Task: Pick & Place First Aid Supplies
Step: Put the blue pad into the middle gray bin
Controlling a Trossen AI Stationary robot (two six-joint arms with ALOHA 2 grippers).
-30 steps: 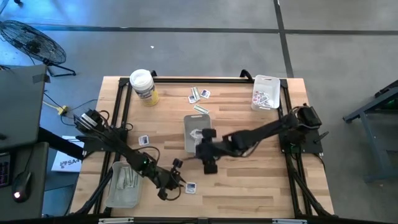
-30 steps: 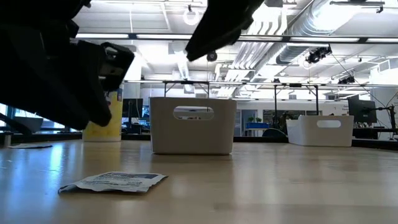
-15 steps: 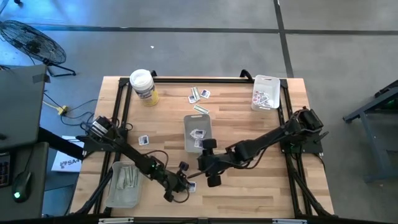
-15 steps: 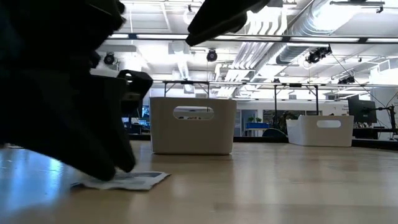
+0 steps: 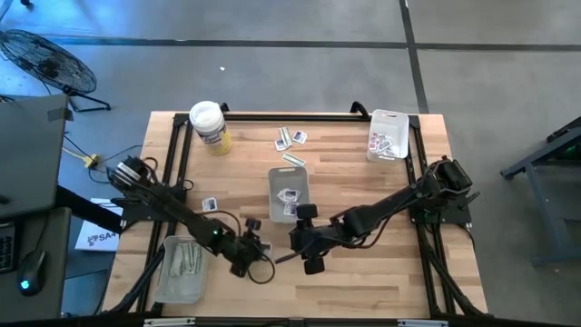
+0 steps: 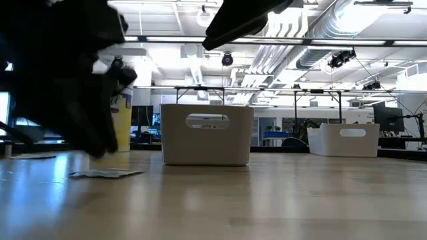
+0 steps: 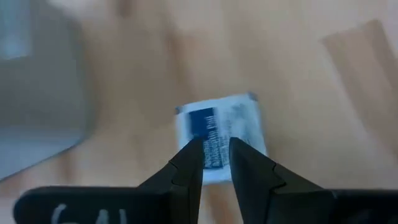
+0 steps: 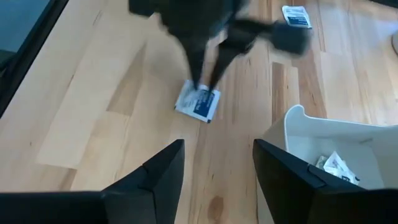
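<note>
Left end effector (image 5: 255,247) shifted with packet (image 8: 198,102) from front edge toward counter (image 5: 363,282) centre, fingers part open over it. Right end effector (image 5: 310,252) open, idle. Loose packets remain near back edge; sorting incomplete.

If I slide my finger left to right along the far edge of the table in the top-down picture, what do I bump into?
White-lidded tub with yellow label → small cluster of first aid packets → clear tray holding packets at the right corner.
</note>
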